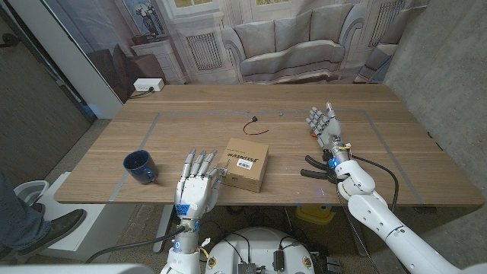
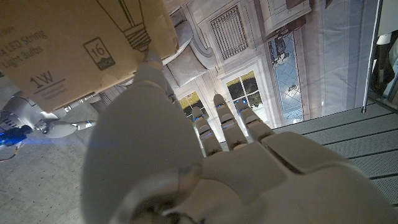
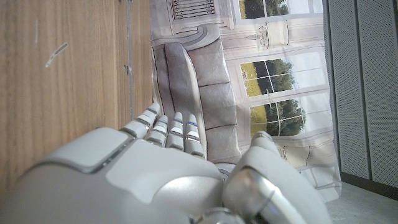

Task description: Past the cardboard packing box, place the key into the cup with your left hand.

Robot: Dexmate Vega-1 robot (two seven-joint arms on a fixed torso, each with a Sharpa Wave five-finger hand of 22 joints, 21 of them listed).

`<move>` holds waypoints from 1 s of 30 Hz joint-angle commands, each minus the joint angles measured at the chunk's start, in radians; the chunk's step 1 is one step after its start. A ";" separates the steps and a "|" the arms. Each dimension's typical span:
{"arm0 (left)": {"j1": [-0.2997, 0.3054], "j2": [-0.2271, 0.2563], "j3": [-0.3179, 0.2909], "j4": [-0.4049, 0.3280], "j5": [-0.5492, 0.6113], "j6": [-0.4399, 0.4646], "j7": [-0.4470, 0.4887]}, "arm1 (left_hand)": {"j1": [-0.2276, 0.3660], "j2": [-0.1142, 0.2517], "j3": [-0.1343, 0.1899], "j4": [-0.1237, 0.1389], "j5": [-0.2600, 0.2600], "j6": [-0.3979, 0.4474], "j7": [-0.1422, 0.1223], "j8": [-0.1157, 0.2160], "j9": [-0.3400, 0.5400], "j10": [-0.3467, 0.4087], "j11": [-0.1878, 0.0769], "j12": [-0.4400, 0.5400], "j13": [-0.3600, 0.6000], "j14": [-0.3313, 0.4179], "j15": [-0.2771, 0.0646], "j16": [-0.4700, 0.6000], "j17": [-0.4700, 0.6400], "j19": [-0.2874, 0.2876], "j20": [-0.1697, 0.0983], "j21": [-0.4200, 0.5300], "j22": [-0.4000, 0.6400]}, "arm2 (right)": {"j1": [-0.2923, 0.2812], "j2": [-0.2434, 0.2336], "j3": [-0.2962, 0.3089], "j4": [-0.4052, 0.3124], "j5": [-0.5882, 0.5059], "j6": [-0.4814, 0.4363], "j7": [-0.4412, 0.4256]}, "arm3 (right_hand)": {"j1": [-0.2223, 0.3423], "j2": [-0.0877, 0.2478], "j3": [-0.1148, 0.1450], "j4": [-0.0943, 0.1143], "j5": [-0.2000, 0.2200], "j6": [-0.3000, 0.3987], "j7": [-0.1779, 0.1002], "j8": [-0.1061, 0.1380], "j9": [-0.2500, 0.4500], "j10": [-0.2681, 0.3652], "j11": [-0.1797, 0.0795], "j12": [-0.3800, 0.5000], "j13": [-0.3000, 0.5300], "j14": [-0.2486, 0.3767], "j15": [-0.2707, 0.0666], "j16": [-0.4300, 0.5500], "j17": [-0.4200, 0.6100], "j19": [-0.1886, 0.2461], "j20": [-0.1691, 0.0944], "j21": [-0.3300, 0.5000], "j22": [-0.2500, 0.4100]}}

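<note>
1. The key (image 1: pixel 250 126) is a small dark object with a thin reddish loop. It lies on the bare wood beyond the cardboard packing box (image 1: pixel 245 164), on the box's far side and well apart from it. Nothing is touching it.

2. The cup (image 1: pixel 140 167) is a dark blue mug. It stands upright to the left of the box, near the table's front edge, and is well apart from both the box and the key. I cannot tell whether anything is inside it.

3. The left hand (image 1: pixel 196 185) hovers just beside the box's near-left corner. Its fingers are extended and slightly spread, and it holds nothing. I judge that the task has barely begun: the reach past the box, the pick-up, the carry and the drop into the cup all remain to be done.

4. The right hand (image 1: pixel 323 126) sits to the right of the box and well apart from it. Its fingers are straight and it grips nothing.

5. The head view shows the key, the cup and the box all at once.

6. The left wrist view shows the box (image 2: pixel 74 43) from very close, with its printed lamp drawing and lettering. The left hand's (image 2: pixel 205 168) fingers (image 2: pixel 227 124) are straight and empty there.

7. The right wrist view shows the right hand (image 3: pixel 143 168) close to the wooden table (image 3: pixel 62 93), again with nothing in it.
</note>
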 commanded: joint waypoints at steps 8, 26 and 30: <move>-0.027 0.001 0.015 0.020 -0.025 -0.014 0.000 | -0.005 0.003 0.002 0.005 -0.002 0.011 -0.001 0.009 0.003 0.001 -0.005 0.006 0.002 -0.001 -0.137 0.005 0.003 0.001 0.012 -0.001 0.003 | 0.009 0.007 0.004 0.019 0.009 0.011 0.021 | -0.001 -0.002 -0.005 0.000 0.004 0.007 -0.002 0.004 0.003 0.007 0.001 0.006 0.002 0.009 -0.003 0.004 0.005 0.014 -0.008 0.000 0.005; 0.000 -0.124 -0.093 0.068 0.064 -0.157 0.000 | -0.001 0.028 0.015 0.015 -0.012 0.190 0.084 0.052 -0.027 0.107 -0.009 0.028 -0.001 0.072 -0.149 0.023 0.003 0.031 0.001 0.011 0.006 | 0.007 0.017 0.015 0.032 0.027 0.054 0.067 | -0.013 -0.015 -0.017 0.002 0.003 0.007 -0.007 0.004 0.003 0.012 -0.001 0.007 0.002 0.014 -0.006 0.006 0.006 0.015 -0.006 0.000 0.005; 0.008 -0.159 -0.125 0.076 0.098 -0.191 0.000 | -0.005 0.029 0.015 0.018 -0.012 0.193 0.086 0.046 -0.029 0.120 -0.009 0.029 -0.001 0.078 -0.148 0.022 0.003 0.032 0.001 0.012 0.006 | 0.006 0.018 0.016 0.032 0.028 0.056 0.068 | -0.017 -0.019 -0.021 0.002 0.003 0.007 -0.007 0.004 0.003 0.012 -0.003 0.007 0.002 0.015 -0.005 0.006 0.007 0.015 -0.005 0.000 0.005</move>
